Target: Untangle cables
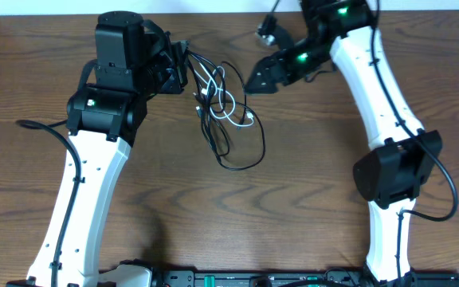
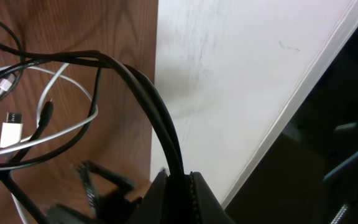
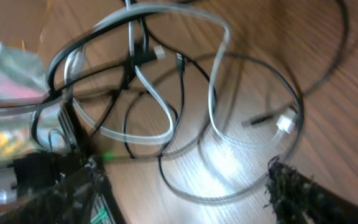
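The long black cable [image 1: 237, 155] and the shorter white cable [image 1: 231, 112] lie tangled on the wooden table. My left gripper [image 1: 183, 65] is shut on a doubled strand of the black cable [image 2: 160, 118], whose loops run down to the tangle. The white cable [image 2: 61, 134] with its white plug [image 2: 10, 134] lies beneath. My right gripper [image 1: 255, 80] is open and empty, just right of the tangle. In the right wrist view its fingers [image 3: 185, 186] straddle the black cable [image 3: 185, 186] and white cable [image 3: 213, 81] loops, above them.
The table's far edge meets a white wall [image 2: 241, 74] right behind the left gripper. Both arm bodies [image 1: 94, 167] [image 1: 389, 159] flank the tangle. A dark equipment bar [image 1: 253, 279] runs along the front edge.
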Action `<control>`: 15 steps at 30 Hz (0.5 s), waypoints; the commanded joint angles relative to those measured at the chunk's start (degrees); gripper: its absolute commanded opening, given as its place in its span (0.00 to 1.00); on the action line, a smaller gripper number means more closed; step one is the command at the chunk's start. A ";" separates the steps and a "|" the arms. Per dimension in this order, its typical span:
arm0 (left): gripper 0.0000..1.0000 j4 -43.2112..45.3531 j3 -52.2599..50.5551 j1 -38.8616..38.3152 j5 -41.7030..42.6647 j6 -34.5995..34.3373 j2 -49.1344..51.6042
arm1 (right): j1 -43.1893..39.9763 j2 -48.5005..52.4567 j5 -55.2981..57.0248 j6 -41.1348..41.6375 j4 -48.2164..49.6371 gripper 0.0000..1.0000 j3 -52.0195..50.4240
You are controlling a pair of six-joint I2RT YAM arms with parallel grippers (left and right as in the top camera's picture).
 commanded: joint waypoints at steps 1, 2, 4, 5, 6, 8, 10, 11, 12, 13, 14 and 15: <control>0.07 0.33 -0.15 0.02 -0.79 -1.81 -0.83 | 2.75 -1.22 -1.05 9.27 4.85 0.81 -4.33; 0.08 0.33 -0.15 0.02 -0.79 -1.81 -0.83 | 3.50 -1.22 -0.31 12.20 7.13 0.80 -5.62; 0.07 0.33 -0.15 0.02 -0.76 -1.81 -0.83 | 4.98 -1.22 1.77 17.92 12.07 0.78 -8.63; 0.08 0.33 -0.15 0.02 -0.76 -1.79 -0.83 | 5.77 -1.22 3.06 20.79 14.40 0.76 -10.01; 0.07 0.33 -0.15 0.02 -0.76 -1.81 -0.83 | 6.58 -1.20 4.55 23.52 16.79 0.72 -11.47; 0.07 0.33 -0.15 0.02 -0.76 -1.79 -0.83 | 8.20 -1.22 10.56 29.83 20.96 0.63 -14.47; 0.08 0.28 -0.15 0.02 -0.76 -1.79 -0.83 | 9.42 -1.22 17.97 34.51 23.32 0.55 -16.81; 0.07 0.26 -0.15 0.02 -0.76 -1.77 -0.83 | 9.73 -1.22 22.16 36.54 23.56 0.48 -17.55; 0.07 0.09 -0.15 0.02 -0.76 -1.70 -0.83 | 9.77 -1.22 26.12 38.32 23.39 0.43 -18.16; 0.07 -0.22 -0.15 0.02 -0.79 -1.36 -0.83 | 9.73 -1.22 29.24 39.32 22.77 0.36 -18.38; 0.07 -0.66 -0.15 0.04 -0.94 -0.50 -0.83 | 9.40 -1.22 31.95 39.74 22.01 0.27 -18.36; 0.07 -1.33 -0.15 0.04 -1.60 0.57 -0.83 | 8.87 -1.22 33.88 39.71 21.35 0.15 -18.34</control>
